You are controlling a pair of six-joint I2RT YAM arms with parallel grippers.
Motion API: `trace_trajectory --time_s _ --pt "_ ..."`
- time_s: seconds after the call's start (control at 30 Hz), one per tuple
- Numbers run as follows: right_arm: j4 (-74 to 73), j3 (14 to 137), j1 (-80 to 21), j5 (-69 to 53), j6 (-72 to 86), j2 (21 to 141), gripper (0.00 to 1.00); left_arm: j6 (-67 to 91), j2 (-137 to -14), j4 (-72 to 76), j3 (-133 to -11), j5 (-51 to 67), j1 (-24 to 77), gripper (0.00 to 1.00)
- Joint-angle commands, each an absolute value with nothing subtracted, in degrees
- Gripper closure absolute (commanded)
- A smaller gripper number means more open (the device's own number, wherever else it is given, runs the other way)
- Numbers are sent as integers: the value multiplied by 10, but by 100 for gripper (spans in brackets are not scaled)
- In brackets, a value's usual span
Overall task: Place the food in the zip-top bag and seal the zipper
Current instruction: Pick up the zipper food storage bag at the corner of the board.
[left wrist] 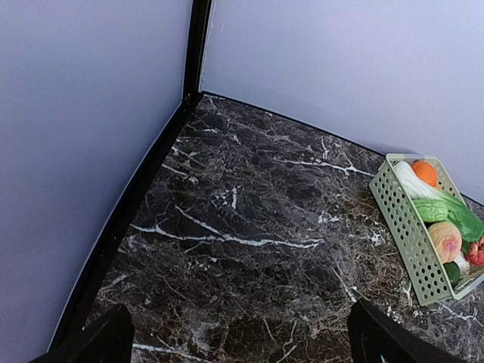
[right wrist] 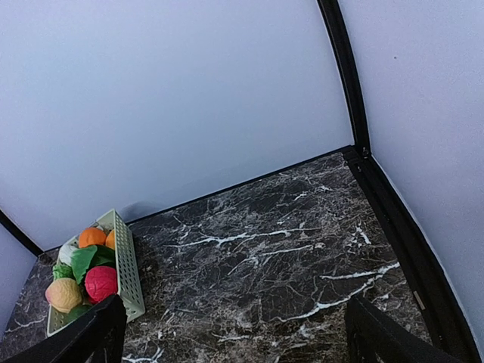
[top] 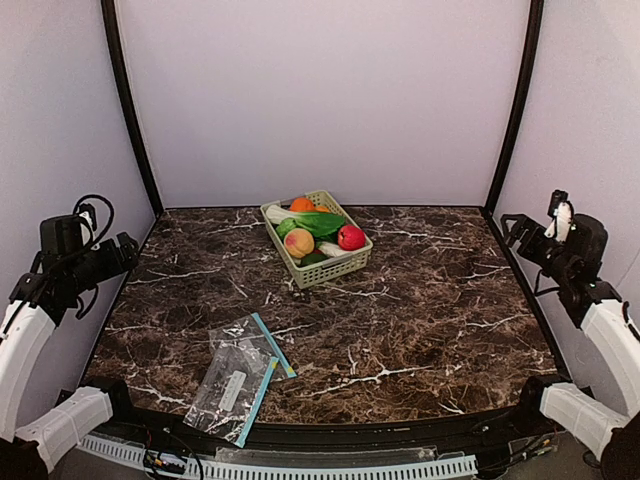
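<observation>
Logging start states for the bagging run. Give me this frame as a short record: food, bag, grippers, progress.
food: peach, red apple, orange, greens, all in the basket, far middle of the table
bag: zip-top bag flat near the front left edge, no food in it; zipper state unclear
left gripper: open, raised at left, holding nothing
right gripper: open, raised at right, holding nothing
progress: nothing bagged yet

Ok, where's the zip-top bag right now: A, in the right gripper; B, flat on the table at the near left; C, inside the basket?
B: the zip-top bag lies flat on the table at its near left, well apart from the basket.
</observation>
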State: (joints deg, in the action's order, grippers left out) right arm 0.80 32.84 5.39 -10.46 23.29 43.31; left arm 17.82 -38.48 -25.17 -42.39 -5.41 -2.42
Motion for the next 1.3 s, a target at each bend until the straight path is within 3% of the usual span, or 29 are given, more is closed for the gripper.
trace_trajectory --time_s 0.0,0.23,0.5,0.67,0.9,1.07,1.27 --pt "-5 325 57 -95 255 413 1 204 -382 -312 -434 -65 -25 0" --pt "-68 350 56 -132 188 414 1 197 -363 -337 -465 -36 -26 0" --pt "-73 335 56 -245 179 380 2 232 -412 -309 -408 209 -13 0" --pt "-64 324 48 -313 188 399 1 276 -418 -276 -339 198 98 0" --pt "-53 327 -14 -302 184 428 1 370 -422 -215 -241 234 197 5" --pt "-25 320 -48 -297 196 452 1 419 -418 -167 -178 260 224 12" --pt "-8 324 -73 -288 197 481 1 437 -421 -155 -151 288 230 15"
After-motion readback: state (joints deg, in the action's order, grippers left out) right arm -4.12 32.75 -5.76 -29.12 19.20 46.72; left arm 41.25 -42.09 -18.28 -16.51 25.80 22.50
